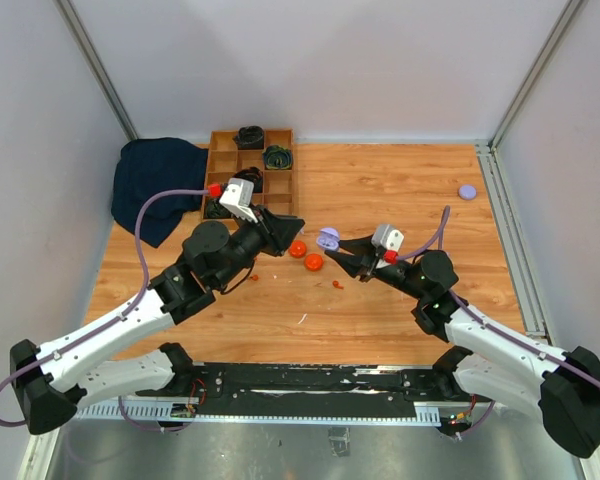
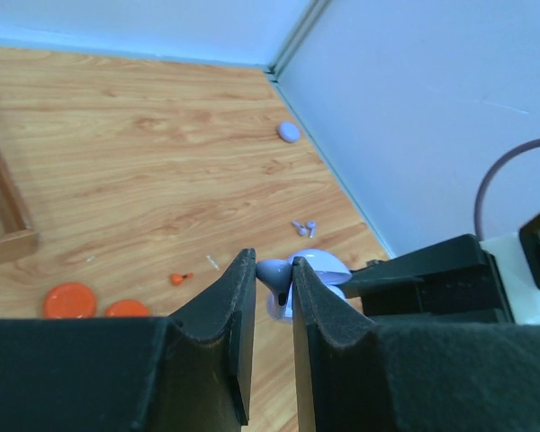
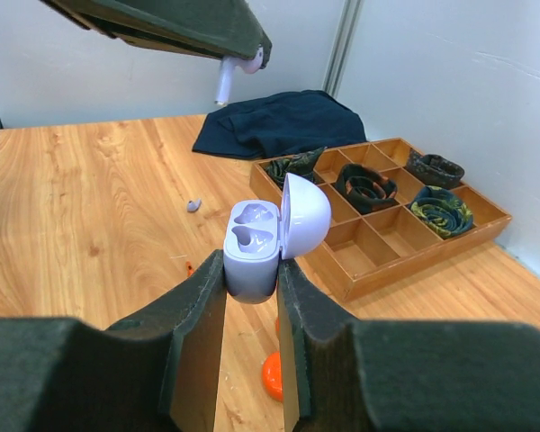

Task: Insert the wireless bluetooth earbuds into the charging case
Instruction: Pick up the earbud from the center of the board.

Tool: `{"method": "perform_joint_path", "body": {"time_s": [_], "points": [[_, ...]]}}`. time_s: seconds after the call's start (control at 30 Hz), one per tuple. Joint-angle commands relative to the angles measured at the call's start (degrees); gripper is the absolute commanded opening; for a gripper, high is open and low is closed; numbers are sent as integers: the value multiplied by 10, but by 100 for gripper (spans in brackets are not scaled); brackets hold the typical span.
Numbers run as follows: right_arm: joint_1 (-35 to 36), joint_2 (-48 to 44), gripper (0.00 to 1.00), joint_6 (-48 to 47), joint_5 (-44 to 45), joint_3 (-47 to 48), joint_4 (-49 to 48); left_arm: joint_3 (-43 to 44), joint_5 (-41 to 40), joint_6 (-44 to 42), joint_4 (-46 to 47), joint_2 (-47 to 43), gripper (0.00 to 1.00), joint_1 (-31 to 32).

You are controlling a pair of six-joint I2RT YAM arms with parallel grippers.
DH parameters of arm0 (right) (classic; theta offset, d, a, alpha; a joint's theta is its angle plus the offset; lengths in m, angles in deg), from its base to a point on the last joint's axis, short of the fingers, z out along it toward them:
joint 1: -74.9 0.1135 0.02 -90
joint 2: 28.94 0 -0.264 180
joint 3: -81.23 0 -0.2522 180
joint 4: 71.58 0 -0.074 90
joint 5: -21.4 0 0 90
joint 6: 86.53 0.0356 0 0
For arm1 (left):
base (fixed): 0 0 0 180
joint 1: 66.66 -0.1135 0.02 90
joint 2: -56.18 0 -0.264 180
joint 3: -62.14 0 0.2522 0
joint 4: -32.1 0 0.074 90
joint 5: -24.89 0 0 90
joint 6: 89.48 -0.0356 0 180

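Earbuds: one lilac earbud [image 3: 223,85] is pinched in the left gripper [image 2: 272,263] and hangs just above the charging case [image 3: 256,243] — not yet seated.
Charging case: clamped upright in the right gripper [image 3: 250,270], lid open, both wells empty.
Left to do: lower the stem into a well; loose lilac earbuds [image 2: 304,227] lie near the case.
Around: orange discs [image 2: 70,300] beside the case — wooden tray [image 3: 414,234] beyond it.
In the way: nothing between earbud and case.

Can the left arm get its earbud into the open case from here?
Probably yes: left pincer holds a lilac earbud close to the case, held lid-open by the right pincer; sockets empty, nothing between.
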Motion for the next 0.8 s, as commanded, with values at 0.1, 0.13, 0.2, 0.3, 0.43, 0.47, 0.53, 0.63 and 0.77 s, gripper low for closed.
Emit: {"method": "perform_joint_path", "body": {"time_s": [0.1, 0.13, 0.2, 0.3, 0.43, 0.47, 0.53, 0.63, 0.77], "points": [[-6, 4, 6, -2, 35, 10, -51, -3, -65, 3, 81, 26, 18, 51], [-6, 3, 6, -3, 38, 9, -51, -4, -70, 2, 84, 29, 18, 56], [-6, 3, 6, -4, 42, 7, -52, -6, -83, 1, 90, 34, 18, 65], [-5, 5, 6, -2, 45, 5, -57, -9, -93, 4, 96, 44, 18, 74], [-6, 6, 6, -2, 46, 3, -59, -15, -106, 3, 117, 53, 18, 86], [-6, 6, 6, -2, 46, 3, -59, -16, -107, 3, 122, 57, 18, 87], [-6, 6, 6, -2, 46, 2, -59, -16, -109, 3, 133, 65, 18, 90], [-5, 6, 6, -2, 46, 0, -59, -16, -114, 0, 148, 77, 18, 96], [-7, 6, 6, -3, 45, 0, -57, -15, -122, -8, 161, 89, 18, 100]]}}
